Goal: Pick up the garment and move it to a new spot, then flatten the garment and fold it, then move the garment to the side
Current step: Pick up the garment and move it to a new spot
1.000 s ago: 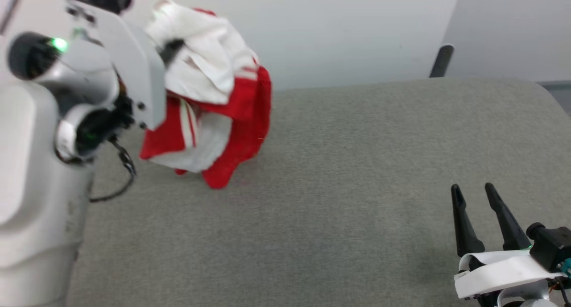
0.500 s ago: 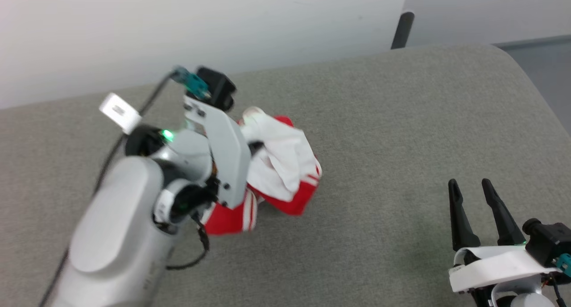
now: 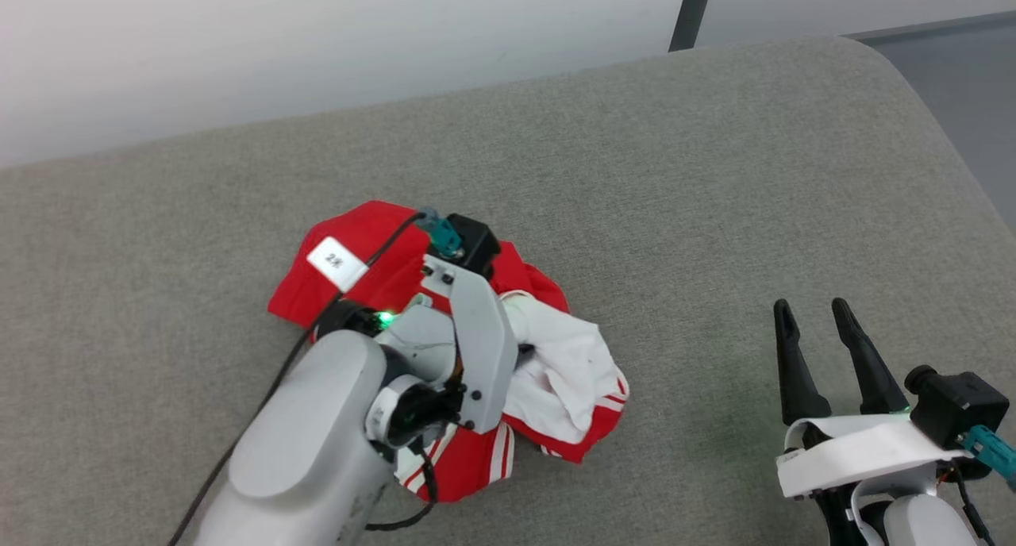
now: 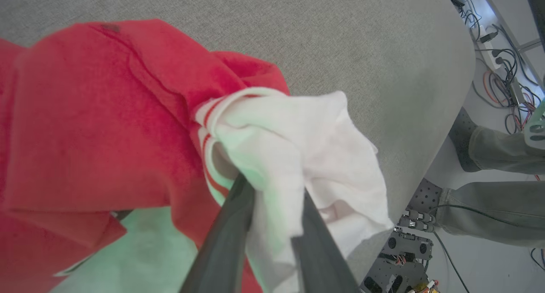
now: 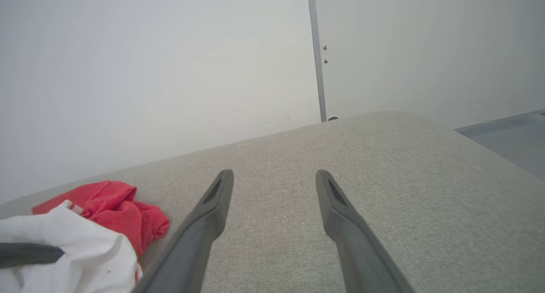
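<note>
The garment [image 3: 548,371], a crumpled red and white heap with striped trim, lies on the grey table [image 3: 714,173] left of centre. My left arm reaches over it, and the left gripper [image 3: 525,357] is sunk into the white folds. In the left wrist view the left gripper [image 4: 272,191] has white cloth of the garment [image 4: 106,122] filling the gap between its two fingers. My right gripper [image 3: 810,316] stands open and holds nothing, low at the right, well clear of the cloth. In the right wrist view the right gripper [image 5: 274,176] points across bare table, with the garment [image 5: 110,203] at the lower left.
A dark upright post [image 3: 689,10] stands behind the table's far edge by the pale wall. Past the table's rounded right edge a person's legs [image 4: 489,208] and floor cables [image 4: 498,50] appear. The table top spreads wide between the garment and my right gripper.
The head camera has tilted down. The garment, hanging from my left gripper a second ago, now rests bunched on the table with that gripper lowered onto it. The right gripper has moved slightly and sunk a little.
</note>
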Controlling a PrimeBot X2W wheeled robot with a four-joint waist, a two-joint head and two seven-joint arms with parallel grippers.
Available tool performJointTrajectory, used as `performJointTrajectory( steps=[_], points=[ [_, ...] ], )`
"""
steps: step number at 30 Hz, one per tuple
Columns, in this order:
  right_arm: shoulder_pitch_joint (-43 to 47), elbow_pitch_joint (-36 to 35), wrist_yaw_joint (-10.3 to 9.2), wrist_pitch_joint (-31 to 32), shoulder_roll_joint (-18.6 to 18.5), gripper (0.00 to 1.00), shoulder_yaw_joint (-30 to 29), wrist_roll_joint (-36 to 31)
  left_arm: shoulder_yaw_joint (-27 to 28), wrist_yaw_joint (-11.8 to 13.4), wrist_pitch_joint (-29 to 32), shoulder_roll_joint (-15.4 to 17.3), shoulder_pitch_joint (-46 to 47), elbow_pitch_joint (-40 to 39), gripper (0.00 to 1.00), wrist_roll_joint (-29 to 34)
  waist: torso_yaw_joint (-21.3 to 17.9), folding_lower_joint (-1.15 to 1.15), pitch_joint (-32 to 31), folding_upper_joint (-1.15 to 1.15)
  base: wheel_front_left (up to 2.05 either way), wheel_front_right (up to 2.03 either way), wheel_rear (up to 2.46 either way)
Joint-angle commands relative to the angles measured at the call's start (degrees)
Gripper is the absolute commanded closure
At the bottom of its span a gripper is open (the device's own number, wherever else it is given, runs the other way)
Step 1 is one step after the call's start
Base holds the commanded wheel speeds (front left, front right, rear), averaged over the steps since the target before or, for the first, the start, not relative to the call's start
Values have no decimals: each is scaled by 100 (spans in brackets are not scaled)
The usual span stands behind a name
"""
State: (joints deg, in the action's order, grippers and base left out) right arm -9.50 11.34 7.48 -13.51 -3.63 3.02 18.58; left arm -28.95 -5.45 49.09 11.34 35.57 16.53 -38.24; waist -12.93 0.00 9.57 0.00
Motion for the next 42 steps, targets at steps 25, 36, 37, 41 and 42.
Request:
performJointTrajectory(
  steps=[25,36,37,41,42],
  points=[
    [466,3,2,169,-315,0,-31,-152,327,-204,-1899,711,-754,-985,0,-196,849,0,-1134,0,0,0,0],
    [710,35,2,89,-426,0,-147,-372,990,-197,-4047,1218,-1966,-1284,0,134,1299,0,-1451,0,0,0,0],
    [734,52,2,75,-430,0,-166,-376,1034,-177,-4223,1264,-2084,-1295,0,198,1337,0,-1474,0,0,0,0],
    [817,111,2,41,-439,0,-190,-418,1207,-58,-4865,1369,-2525,-1291,0,385,1460,0,-1539,0,0,0,0],
    [815,125,2,33,-435,0,-200,-425,1241,-10,-5012,1380,-2633,-1273,0,438,1487,0,-1553,0,0,0,0]
  ],
)
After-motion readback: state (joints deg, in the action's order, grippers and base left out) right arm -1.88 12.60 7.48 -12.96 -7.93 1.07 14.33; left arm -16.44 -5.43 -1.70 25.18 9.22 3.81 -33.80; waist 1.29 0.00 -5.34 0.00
